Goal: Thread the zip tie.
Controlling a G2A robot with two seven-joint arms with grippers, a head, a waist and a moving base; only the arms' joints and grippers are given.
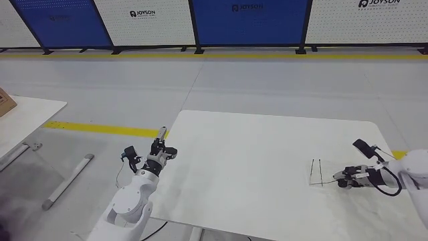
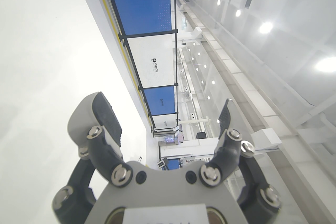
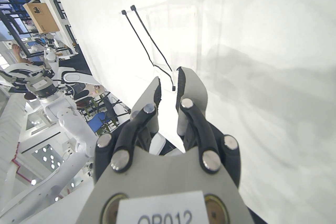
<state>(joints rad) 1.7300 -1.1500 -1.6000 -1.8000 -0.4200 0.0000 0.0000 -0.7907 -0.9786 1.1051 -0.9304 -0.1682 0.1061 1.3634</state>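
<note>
Two black zip ties [image 1: 315, 171] lie side by side on the white table [image 1: 254, 167] near its right end, with a third running crosswise from their tail ends. In the right wrist view the pair's heads [image 3: 132, 8] point away and their tails run toward my right gripper [image 3: 169, 75]. That gripper [image 1: 338, 176] sits low over the table, its fingers [image 3: 189, 83] narrowly open, and the third tie's head end [image 3: 173, 88] lies in the gap between them. My left gripper [image 1: 160, 137] stays at the table's left edge, far from the ties. It is wide open [image 2: 164, 104] with nothing between its pads.
A faint clear plate [image 3: 183, 25] lies on the table beside the ties. A second table with a cardboard box [image 1: 5, 100] stands off to the left. Blue and white panels [image 1: 247, 7] line the far floor. Another robot [image 3: 47, 78] stands beyond the table's edge.
</note>
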